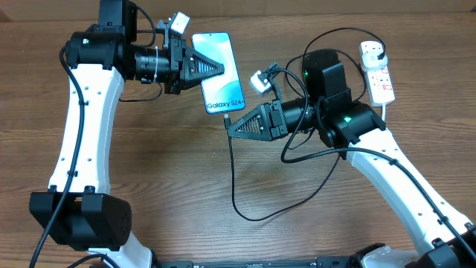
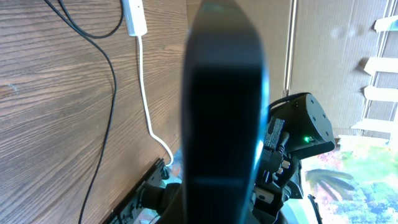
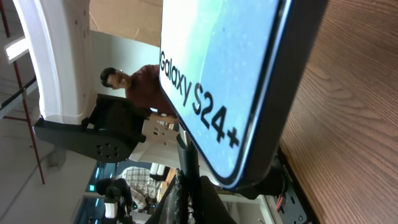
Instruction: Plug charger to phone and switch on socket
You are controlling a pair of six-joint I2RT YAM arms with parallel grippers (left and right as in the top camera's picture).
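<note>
**A:** Where's the phone, and what are the hands doing?

**B:** The phone is far-middle, screen up. The left gripper comes in from the left and is clamped tight on its edge. In the left wrist view the phone is just a dark blur between the fingers. The right gripper is pinched closed on the tip end of the charger, right at the phone's near edge. I can't tell if the tip is actually seated. The rest of the cable loops toward the near side, then off right.

**A:** Surface? Room?

**B:** It's a brown wood-grain table. The socket sits far right, well apart from the phone, and its white cord shows in the left wrist view. The right wrist view also catches a man in a reddish shirt in the background.

**A:** Any writing?

**B:** "Galaxy S24+" across the screen's near end.
</note>
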